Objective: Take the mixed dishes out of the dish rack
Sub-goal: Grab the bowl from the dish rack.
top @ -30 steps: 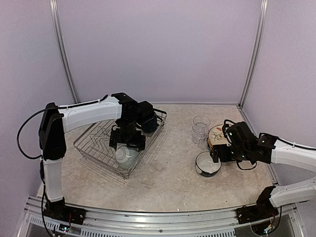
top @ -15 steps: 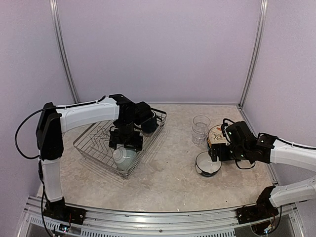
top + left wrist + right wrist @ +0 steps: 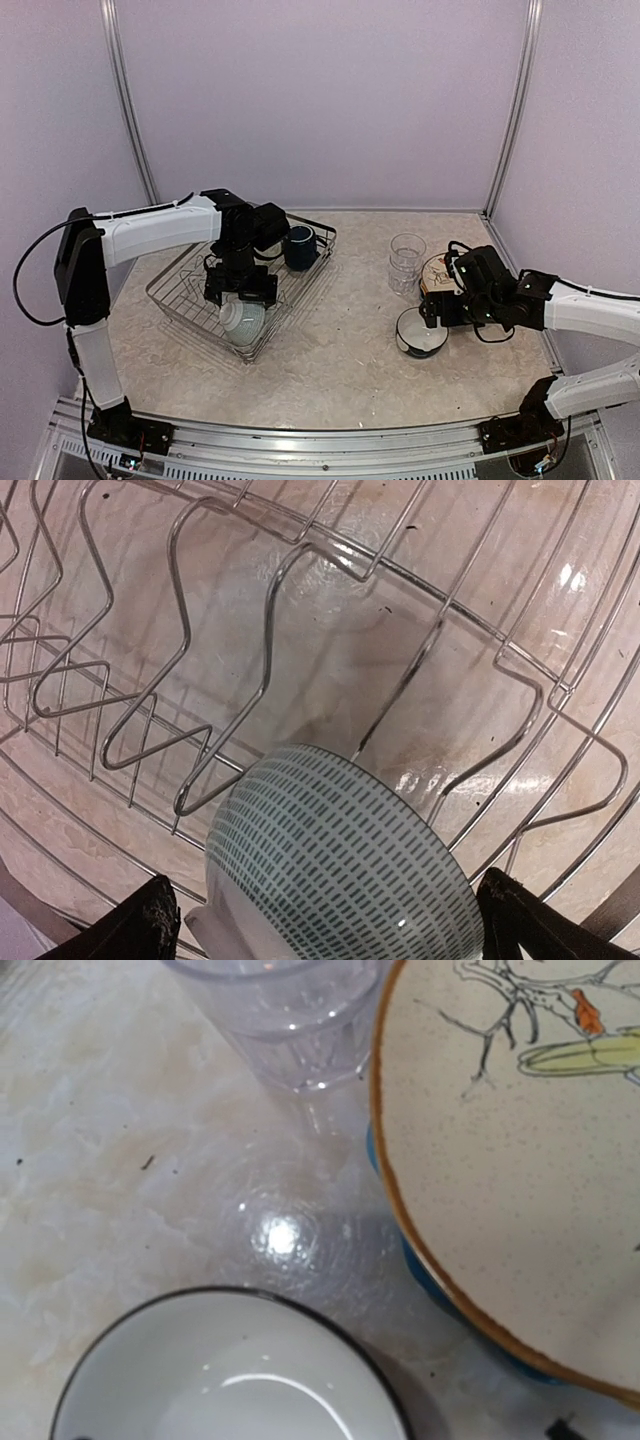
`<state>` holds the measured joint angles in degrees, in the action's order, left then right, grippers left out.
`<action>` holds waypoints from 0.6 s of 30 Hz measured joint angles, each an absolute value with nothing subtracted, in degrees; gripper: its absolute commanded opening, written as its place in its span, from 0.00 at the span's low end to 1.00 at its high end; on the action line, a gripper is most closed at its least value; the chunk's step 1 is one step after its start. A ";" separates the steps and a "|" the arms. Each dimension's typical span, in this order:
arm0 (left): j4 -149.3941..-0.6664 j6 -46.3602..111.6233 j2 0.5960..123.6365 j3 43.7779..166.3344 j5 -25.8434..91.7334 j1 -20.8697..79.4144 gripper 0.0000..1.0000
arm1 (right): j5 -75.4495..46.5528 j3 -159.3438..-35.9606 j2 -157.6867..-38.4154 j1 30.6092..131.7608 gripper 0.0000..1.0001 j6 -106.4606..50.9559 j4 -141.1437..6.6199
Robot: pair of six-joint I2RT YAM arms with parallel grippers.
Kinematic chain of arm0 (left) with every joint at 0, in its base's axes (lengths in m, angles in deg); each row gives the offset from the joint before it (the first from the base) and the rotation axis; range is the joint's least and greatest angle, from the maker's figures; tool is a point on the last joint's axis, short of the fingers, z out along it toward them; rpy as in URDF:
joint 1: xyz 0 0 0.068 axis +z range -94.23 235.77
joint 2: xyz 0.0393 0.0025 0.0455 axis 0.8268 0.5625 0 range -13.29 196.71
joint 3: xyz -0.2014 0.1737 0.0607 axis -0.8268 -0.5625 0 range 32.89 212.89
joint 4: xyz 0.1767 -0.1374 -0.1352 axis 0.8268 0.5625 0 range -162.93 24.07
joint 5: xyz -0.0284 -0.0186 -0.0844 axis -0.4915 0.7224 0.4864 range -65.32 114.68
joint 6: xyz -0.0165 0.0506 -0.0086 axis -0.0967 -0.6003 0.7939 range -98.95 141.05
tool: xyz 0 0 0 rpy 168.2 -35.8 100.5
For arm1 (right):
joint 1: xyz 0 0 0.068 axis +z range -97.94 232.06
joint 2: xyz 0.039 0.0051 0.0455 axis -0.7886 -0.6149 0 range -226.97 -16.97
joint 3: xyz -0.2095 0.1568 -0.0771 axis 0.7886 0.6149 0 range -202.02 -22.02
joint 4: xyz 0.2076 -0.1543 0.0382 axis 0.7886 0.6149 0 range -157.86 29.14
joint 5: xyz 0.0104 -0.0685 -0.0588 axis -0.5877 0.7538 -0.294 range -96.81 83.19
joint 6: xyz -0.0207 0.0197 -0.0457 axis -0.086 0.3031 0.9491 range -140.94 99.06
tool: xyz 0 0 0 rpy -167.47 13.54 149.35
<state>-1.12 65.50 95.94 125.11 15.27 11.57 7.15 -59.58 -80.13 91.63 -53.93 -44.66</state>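
Your left wrist view cuts off the near side of the dash-patterned bowl [image 3: 340, 870]. Only two black fingertips [image 3: 150, 925] show, at the bottom corners, so you cannot tell whether they touch it. From above, that bowl lies tipped at the near end of the dish rack [image 3: 180, 290], and the navy mug [image 3: 299, 247] stands at the far end, just beside the wrist. Your right wrist view shows just the black fingertips at the bottom edge and crops the clear glass tumbler [image 3: 285, 1020], the bird-patterned plate [image 3: 520, 1160] and the white-inside bowl [image 3: 230, 1380]. A blue rim [image 3: 420, 1260] peeks from under the plate, the rest hidden. Your left arm reaches in from the left, and the left gripper [image 3: 240, 290] points down with jaws wide astride the tipped bowl. Your right arm lies low over the worktop [image 3: 330, 360]. The right gripper [image 3: 435, 310] is between the white-inside bowl and the plate, jaws wide, holding nothing.
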 measured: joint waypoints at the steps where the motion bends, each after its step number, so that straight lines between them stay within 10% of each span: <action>1: -1.16 65.45 95.48 124.74 15.38 11.61 0.99 | 7.06 -59.58 -80.19 91.63 0.96 -53.93 -44.81; 18: -0.37 64.49 92.36 119.30 18.49 11.85 0.87 | 5.73 -59.60 -82.07 91.63 0.96 -53.69 -45.64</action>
<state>-0.37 64.49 92.36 119.30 18.49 11.85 5.73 -59.60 -82.07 91.63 -53.69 -45.64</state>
